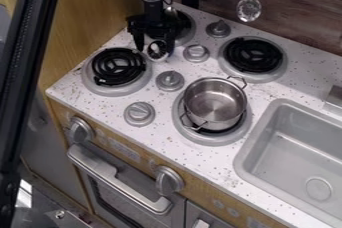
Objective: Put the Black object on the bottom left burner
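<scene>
- My gripper: open, fingers apart.
- Black object: rounded, glossy, pale-edged; between fingertips, near bottom left burner; contact unclear.
- Pot: round, smooth metal, on black coil.

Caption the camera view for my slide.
Tool hanging over a toy stove, metal pot on one burner, sink at right.

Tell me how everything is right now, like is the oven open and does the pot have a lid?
Pincer: hanging over the stove
Shiny round thing: by the pincer, can't tell if held
Pot: upright, no lid
Bottom left burner: not glowing
Oven door: shut
Whisk-like thing: hanging by the wall
</scene>
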`<state>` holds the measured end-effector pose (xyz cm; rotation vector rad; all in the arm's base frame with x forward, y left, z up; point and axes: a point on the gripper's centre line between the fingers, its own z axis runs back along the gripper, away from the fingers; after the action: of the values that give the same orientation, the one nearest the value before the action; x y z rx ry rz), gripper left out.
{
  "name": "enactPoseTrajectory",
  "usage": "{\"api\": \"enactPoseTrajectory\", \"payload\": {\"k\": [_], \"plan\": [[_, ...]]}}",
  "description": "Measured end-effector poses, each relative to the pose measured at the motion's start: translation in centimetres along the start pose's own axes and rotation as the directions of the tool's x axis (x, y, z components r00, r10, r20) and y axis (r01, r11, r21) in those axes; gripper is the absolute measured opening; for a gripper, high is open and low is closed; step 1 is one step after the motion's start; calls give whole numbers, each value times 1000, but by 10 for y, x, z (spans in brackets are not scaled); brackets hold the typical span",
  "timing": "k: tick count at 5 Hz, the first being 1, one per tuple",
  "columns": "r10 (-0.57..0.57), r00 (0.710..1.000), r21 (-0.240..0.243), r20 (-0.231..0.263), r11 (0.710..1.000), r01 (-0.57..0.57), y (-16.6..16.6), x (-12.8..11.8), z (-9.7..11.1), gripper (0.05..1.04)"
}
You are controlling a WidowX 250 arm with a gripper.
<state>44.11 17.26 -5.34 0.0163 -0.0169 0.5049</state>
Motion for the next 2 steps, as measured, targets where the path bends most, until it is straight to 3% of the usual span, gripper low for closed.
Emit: {"api": "enactPoseTrajectory", "payload": {"k": [2], "plan": [[5,1000,-10,-22,1000,-5,-1,-2,-5,374]]}}
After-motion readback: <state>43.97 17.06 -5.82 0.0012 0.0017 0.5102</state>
